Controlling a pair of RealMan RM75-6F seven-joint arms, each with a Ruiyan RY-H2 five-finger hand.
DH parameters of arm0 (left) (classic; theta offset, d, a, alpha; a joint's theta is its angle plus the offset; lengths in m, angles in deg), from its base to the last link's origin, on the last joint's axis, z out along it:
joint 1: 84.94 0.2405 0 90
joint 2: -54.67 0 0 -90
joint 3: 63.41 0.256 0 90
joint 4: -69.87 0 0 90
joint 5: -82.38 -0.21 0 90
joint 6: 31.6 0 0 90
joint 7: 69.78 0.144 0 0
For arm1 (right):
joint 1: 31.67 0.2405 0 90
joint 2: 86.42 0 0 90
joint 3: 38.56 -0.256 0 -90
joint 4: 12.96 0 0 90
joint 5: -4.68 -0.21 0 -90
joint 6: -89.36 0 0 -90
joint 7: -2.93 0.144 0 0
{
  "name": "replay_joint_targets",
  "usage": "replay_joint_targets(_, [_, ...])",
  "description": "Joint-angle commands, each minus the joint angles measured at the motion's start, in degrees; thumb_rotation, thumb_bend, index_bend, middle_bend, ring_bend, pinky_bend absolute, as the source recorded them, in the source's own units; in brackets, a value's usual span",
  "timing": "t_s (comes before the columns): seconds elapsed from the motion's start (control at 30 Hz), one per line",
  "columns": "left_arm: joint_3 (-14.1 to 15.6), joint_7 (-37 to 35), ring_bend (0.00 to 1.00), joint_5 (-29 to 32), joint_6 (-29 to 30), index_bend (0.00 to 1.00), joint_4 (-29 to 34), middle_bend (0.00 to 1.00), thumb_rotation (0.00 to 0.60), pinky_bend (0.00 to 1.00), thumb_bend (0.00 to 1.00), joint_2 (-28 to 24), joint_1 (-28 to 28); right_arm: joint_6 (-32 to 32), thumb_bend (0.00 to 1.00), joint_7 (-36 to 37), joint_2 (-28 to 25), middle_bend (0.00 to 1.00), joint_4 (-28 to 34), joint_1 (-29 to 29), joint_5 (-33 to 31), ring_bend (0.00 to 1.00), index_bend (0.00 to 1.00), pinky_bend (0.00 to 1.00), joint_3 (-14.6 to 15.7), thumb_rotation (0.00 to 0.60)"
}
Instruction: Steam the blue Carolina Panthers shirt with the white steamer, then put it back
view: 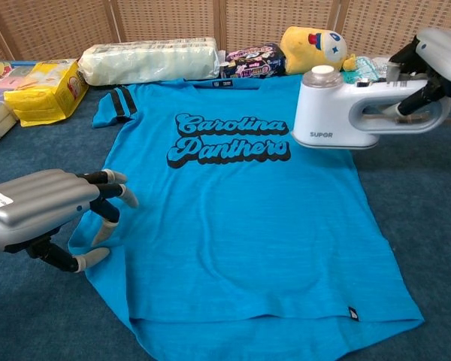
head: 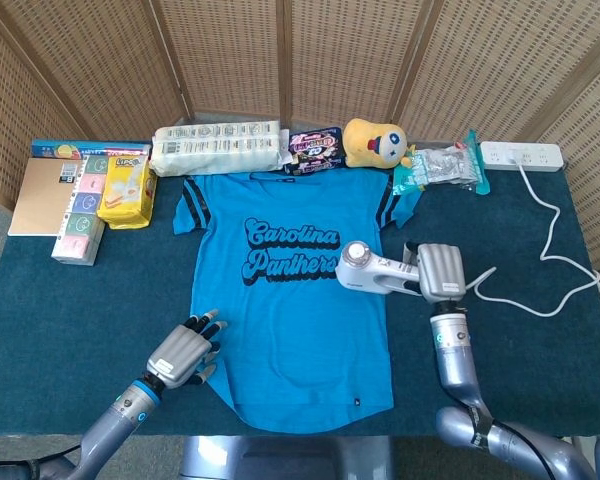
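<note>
Evidently rigid and top-heavy, best gripped by its handle: steamer (head: pixel 368 268) clasped in right hand (head: pixel 441 273) above limp, easily rucked shirt (head: pixel 290 305) lying flat on table (head: pixel 540 330); left hand (view: pixel 37 210) loosely spread, holding nothing.

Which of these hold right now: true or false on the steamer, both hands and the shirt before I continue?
1. The right hand holds the white steamer by its handle. True.
2. The steamer stands on the lower hem of the blue shirt. False: it is up by the right end of the Carolina Panthers lettering, and the chest view shows it lifted off the cloth.
3. The left hand holds a sleeve of the shirt. False: it holds nothing; its fingers are apart at the shirt's lower left edge.
4. The shirt lies flat, print up, on the dark table. True.
5. The steamer's cord runs to the white power strip at the far right. True.
</note>
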Motion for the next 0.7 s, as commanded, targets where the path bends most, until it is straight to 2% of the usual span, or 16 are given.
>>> replay_joint_targets(0.03, [0.0,0.2,0.07,0.1,0.1,0.63,0.2,0.21,0.525,0.20,0.44,-0.1,0.1,1.0,0.33,1.3,0.8,0.69,-4.3,1.5,-2.4,0.74,0.67,0.73,-2.4,0.600])
replay_joint_targets(0.27, [-0.1,0.7,0.07,0.5,0.2,0.63,0.4,0.21,0.526,0.20,0.44,-0.1,0.1,2.9,0.33,3.2,1.7,0.69,-10.8,3.0,-4.3,0.73,0.67,0.71,-3.9,0.600])
replay_joint_targets(0.4, [-0.1,1.4,0.07,1.2,0.0,0.63,0.5,0.21,0.522,0.20,0.44,0.1,0.2,4.9,0.33,6.7,2.9,0.69,-19.3,3.9,-4.1,0.73,0.67,0.69,-3.6,0.600])
replay_joint_targets(0.7, [-0.2,2.2,0.07,1.8,-0.1,0.63,0.6,0.21,0.524,0.20,0.44,0.4,0.2,6.4,0.33,11.3,6.0,0.69,-29.8,5.5,-4.4,0.72,0.67,0.68,-3.8,0.600])
